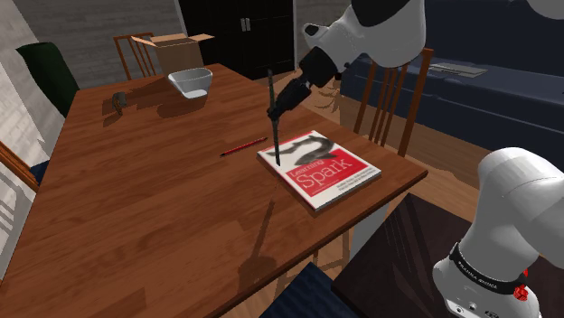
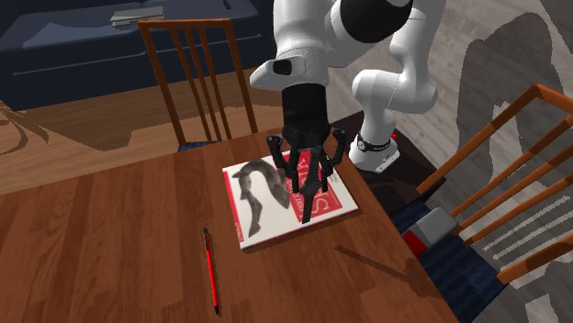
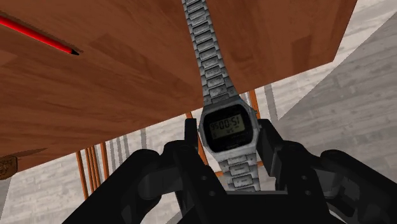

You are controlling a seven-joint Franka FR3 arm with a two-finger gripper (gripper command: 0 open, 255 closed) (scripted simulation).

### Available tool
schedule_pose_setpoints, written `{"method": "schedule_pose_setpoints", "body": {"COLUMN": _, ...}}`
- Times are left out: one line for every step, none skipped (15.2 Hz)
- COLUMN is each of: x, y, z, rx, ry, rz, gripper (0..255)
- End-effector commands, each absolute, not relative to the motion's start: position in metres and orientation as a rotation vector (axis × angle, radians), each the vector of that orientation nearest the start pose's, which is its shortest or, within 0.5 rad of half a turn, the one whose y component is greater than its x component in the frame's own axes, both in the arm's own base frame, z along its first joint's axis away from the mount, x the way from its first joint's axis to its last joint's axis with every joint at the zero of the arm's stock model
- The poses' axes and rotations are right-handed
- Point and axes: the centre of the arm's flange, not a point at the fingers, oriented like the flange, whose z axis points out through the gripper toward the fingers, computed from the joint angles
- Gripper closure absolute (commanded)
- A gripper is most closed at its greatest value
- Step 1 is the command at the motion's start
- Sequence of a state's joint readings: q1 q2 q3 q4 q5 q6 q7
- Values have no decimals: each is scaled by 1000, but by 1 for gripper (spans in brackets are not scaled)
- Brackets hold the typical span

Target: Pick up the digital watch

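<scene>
Progress: grasp looks done, lift underway or complete.

Shoulder view: all-black two-finger gripper (image 1: 276,110) is clamped on the grey metal-link digital watch (image 1: 274,126), mid-air above the red-and-white "Learning Spark" paperback (image 1: 330,172) on the brown wooden table (image 1: 136,199). Watch's long axis is near vertical, one strap end up, the other down toward the book. A thin red pencil (image 1: 242,146) lies just beside the book.

Second exterior view: watch (image 2: 305,202) hangs below the gripper (image 2: 308,165). Its shadow sits apart from it on the bare table beside the book, so I judge it off the surface.

Wrist view: fingers (image 3: 189,137) pinch the watch case (image 3: 229,127) at both sides, display facing the camera, strap running straight away from the gripper (image 3: 229,143). What's left: maybe more height, otherwise just hold.
</scene>
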State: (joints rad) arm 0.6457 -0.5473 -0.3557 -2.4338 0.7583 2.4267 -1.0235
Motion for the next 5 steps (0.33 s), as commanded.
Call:
{"method": "schedule_pose_setpoints", "body": {"x": 421, "y": 110, "z": 555, "rx": -2182, "ry": -980, "rz": -886, "gripper": 255}}
{"method": "schedule_pose_setpoints", "body": {"x": 421, "y": 110, "z": 560, "rx": -2182, "ry": -980, "rz": -886, "gripper": 255}}
{"method": "schedule_pose_setpoints", "body": {"x": 421, "y": 110, "z": 566, "rx": -2182, "ry": -980, "rz": -886, "gripper": 255}}
{"method": "schedule_pose_setpoints", "body": {"x": 421, "y": 110, "z": 566, "rx": -2182, "ry": -980, "rz": -886, "gripper": 255}}
{"method": "schedule_pose_setpoints", "body": {"x": 421, "y": 110, "z": 566, "rx": -2182, "ry": -980, "rz": -886, "gripper": 255}}
